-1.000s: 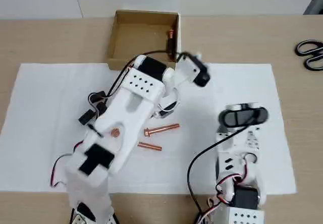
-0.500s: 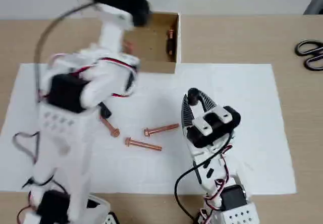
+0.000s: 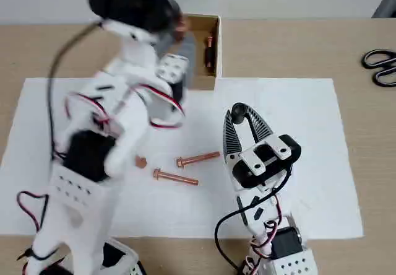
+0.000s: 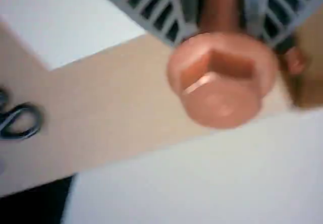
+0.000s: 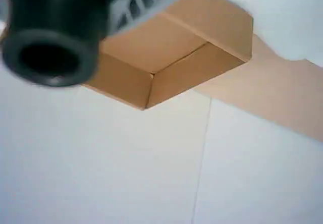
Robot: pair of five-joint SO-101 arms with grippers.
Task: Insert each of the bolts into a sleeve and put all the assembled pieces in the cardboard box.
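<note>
My left gripper (image 4: 219, 4) is shut on a copper bolt (image 4: 222, 77) whose hex head faces the camera. In the high view that gripper (image 3: 178, 32) hangs raised beside the cardboard box (image 3: 213, 70), the bolt (image 3: 180, 24) just showing. My right gripper (image 3: 242, 121) stands over the paper, shut on a black sleeve (image 3: 237, 114). The sleeve's open end (image 5: 50, 55) faces the camera, with the box (image 5: 171, 57) beyond it. Two bolts (image 3: 198, 158) (image 3: 176, 177) lie loose on the paper, and a third bolt's head (image 3: 141, 161) peeks from under the left arm. An assembled piece (image 3: 209, 49) lies in the box.
A white paper sheet (image 3: 309, 114) covers the middle of the wooden table. Black scissors (image 3: 380, 65) lie at the far right, also seen as scissors (image 4: 17, 120) past the left gripper. The raised left arm hides the paper's left part and part of the box.
The left arm rose from the loose bolts with a bolt and swung towards the box. The right arm unfolded out over the paper with the sleeve, then nearly held still.
</note>
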